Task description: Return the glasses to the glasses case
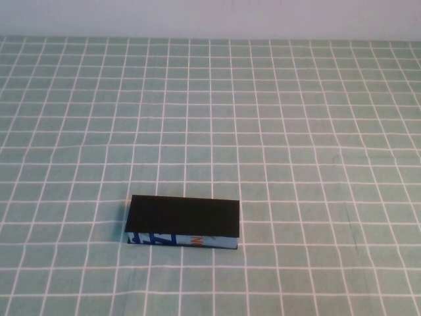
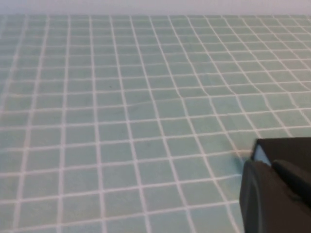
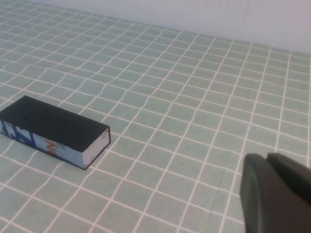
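The left gripper (image 2: 274,196) is seen only in the left wrist view, as a dark rounded mass at the frame's corner, raised off the cloth. It is closed, and nothing is seen held by it. Just past it, a black corner with a pale end face is seen: the near end of the glasses case (image 2: 284,148).

The right gripper (image 3: 274,194) is seen likewise only in its own wrist view, as a dark bulk at the frame's corner, above the cloth. It is closed too, and nothing is seen in its hold. The glasses case (image 3: 51,128) lies well apart from it, with bare cloth between and nothing in the way.

In the high view neither gripper nor arm is seen. The glasses case (image 1: 183,222) lies flat on the green checked tablecloth (image 1: 296,131) with its flat black lid shut. Its blue-and-white patterned front with the orange mark is turned toward the robot.

The pale short end of the case is shown by the wrist views alone. The case's full outline is given by the high view and the right wrist view. The glasses are seen in no view. A pale wall (image 1: 210,16) is seen beyond the cloth's far edge.
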Robot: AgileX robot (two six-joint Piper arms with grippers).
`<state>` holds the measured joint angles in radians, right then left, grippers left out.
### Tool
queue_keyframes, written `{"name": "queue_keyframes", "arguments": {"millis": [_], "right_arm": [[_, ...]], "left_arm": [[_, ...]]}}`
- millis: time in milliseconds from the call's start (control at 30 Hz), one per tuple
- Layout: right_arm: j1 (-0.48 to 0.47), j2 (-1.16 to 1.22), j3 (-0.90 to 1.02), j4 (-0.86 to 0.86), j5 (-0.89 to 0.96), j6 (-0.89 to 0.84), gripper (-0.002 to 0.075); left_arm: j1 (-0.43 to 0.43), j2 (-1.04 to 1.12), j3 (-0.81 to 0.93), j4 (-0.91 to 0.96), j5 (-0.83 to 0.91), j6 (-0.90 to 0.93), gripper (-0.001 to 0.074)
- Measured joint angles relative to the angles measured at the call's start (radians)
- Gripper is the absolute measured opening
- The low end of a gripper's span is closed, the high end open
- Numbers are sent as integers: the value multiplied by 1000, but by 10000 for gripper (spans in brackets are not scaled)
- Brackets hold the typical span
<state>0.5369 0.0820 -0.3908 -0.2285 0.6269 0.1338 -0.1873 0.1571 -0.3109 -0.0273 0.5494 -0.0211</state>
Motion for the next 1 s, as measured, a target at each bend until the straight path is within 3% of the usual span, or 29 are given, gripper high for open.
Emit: {"name": "queue_keyframes", "arguments": {"millis": [167, 367, 1000], "right_arm": [[0, 0, 0, 0, 0, 0, -13], [0, 0, 0, 0, 0, 0, -13], [0, 0, 0, 0, 0, 2, -13]], "left_arm": [[0, -116, 160, 215, -185, -34, 0], [22, -165, 327, 237, -240, -176, 0], [29, -167, 334, 230, -187, -215, 0]]}}
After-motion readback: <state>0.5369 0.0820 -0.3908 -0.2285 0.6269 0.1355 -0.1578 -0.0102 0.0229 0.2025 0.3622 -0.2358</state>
